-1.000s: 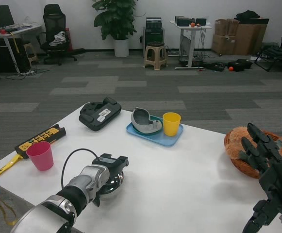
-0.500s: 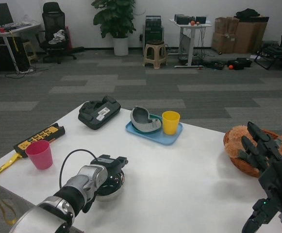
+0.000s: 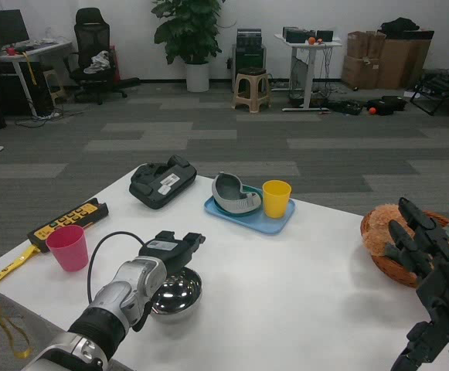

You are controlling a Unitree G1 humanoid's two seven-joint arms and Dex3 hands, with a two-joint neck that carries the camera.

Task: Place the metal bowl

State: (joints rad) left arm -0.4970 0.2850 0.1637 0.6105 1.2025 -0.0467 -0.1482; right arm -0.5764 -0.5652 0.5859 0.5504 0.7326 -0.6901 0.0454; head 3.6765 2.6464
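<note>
**Metal bowl on table, left hand at its rim**

Head view. Grey carpeted office behind: potted plant [image 3: 187, 35], black office chair [image 3: 93, 50], plastic stool [image 3: 252, 87], cardboard boxes [image 3: 382, 58]. White table [image 3: 301, 278] fills the foreground.

Shiny round metal bowl [image 3: 177, 291] sits upright on the table near the front left edge. Left hand [image 3: 166, 251] is over the bowl's far-left rim, its black fingers bent down against the rim; whether they pinch the rim or only touch it I cannot tell. Silver left forearm [image 3: 112, 305] runs down to the bottom left.

Right hand [image 3: 433, 286] is at the lower right with fingers spread apart, holding nothing, just in front of a brown plush bear in a wicker basket [image 3: 382, 255].

Elsewhere on the table: pink plastic cup [image 3: 67, 247], yellow-and-black remote controller [image 3: 66, 219], black handheld device [image 3: 161, 181], light-blue tray [image 3: 274, 221] carrying a yellow cup [image 3: 275, 199] and a grey tilted bowl [image 3: 234, 194].
</note>
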